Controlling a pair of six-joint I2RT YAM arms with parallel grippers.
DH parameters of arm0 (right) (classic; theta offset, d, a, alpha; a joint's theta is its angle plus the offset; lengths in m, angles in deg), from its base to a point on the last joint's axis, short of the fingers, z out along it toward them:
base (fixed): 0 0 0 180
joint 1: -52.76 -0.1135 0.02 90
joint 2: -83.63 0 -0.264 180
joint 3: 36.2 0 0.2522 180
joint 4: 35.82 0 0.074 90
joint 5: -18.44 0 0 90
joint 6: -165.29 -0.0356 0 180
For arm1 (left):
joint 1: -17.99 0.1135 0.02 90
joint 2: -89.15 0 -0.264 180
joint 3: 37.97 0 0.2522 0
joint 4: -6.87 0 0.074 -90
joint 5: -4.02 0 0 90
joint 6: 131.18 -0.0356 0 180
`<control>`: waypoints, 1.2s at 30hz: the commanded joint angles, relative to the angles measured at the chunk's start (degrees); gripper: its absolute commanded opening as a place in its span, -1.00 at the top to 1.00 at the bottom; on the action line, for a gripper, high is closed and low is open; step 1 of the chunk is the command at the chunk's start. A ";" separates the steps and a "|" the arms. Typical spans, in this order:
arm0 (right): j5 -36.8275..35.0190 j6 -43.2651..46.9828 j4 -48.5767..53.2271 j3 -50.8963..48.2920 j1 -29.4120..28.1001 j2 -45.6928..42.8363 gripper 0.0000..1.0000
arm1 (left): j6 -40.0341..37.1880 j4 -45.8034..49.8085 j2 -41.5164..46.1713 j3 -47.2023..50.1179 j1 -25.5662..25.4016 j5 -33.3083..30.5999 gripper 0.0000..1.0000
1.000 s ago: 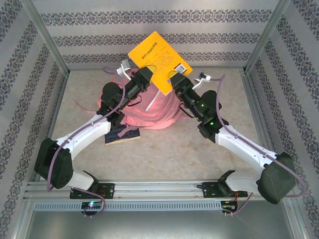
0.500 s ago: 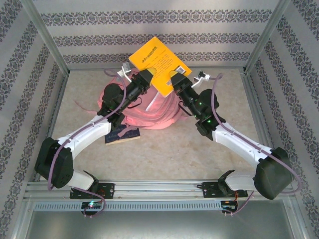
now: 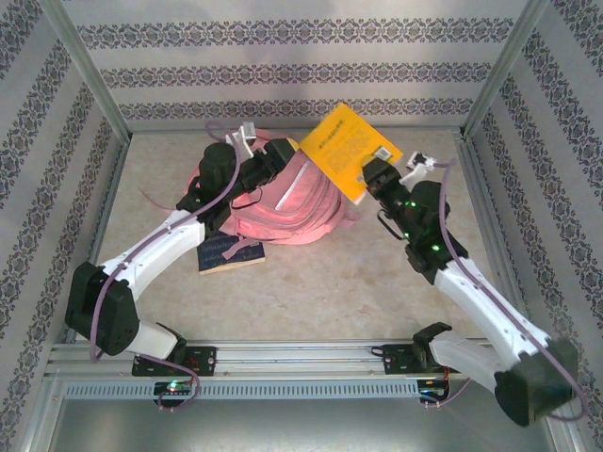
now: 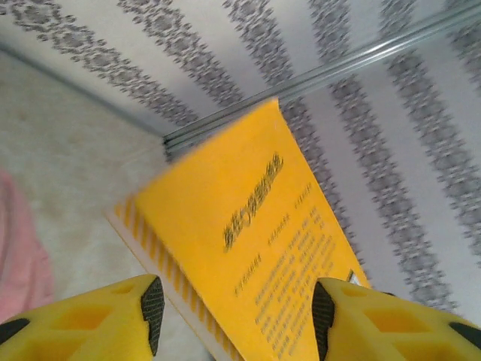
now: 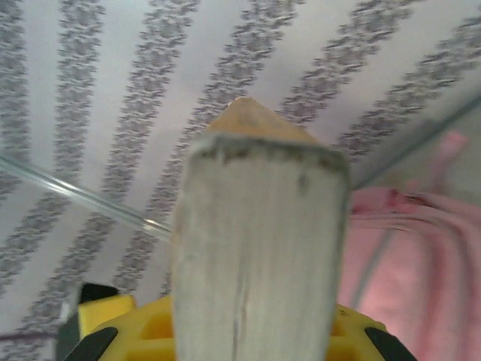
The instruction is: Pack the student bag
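Observation:
The student bag (image 3: 283, 202) is a large pink backpack lying at the back middle of the table, under my left arm. A yellow book (image 3: 350, 146) hangs tilted above the bag's right side, with my right gripper (image 3: 370, 177) shut on its lower edge. In the right wrist view the book's grey page edge (image 5: 255, 248) rises from between that gripper's (image 5: 248, 335) fingers, and the bag (image 5: 421, 256) lies to the right. My left gripper (image 3: 287, 153) stands open just left of the book. Its pads (image 4: 152, 308) frame the yellow cover (image 4: 248, 241) without touching it.
A dark blue book (image 3: 231, 254) lies on the table by the bag's near left corner, under my left arm. Patterned walls and metal frame posts (image 3: 490, 85) close in the table at the back and sides. The near half of the table (image 3: 320, 292) is bare.
My left gripper has let go of the yellow book and opened. The right gripper has shut on the book and carried it to the right, away from the left gripper.

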 commanded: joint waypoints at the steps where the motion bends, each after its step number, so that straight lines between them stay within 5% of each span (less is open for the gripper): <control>1: 2.24 11.31 14.79 0.36 1.07 -7.56 1.00 | -17.74 20.45 -3.90 -6.56 0.35 1.36 -0.14; 9: 4.86 11.80 33.94 1.79 5.44 -14.71 1.00 | -35.33 35.68 -19.43 -22.33 0.43 -4.32 -0.16; 21: 7.77 12.08 42.07 2.18 8.48 -19.81 1.00 | -40.36 41.78 -35.76 -36.96 1.00 -5.73 -0.15; 33: 10.88 14.60 44.33 3.11 13.77 -20.85 1.00 | -32.17 36.65 -39.83 -34.93 -1.23 5.68 0.30; 36: 12.01 15.02 44.71 3.48 15.08 -21.42 1.00 | -32.82 40.54 -41.60 -37.22 -1.93 3.43 0.67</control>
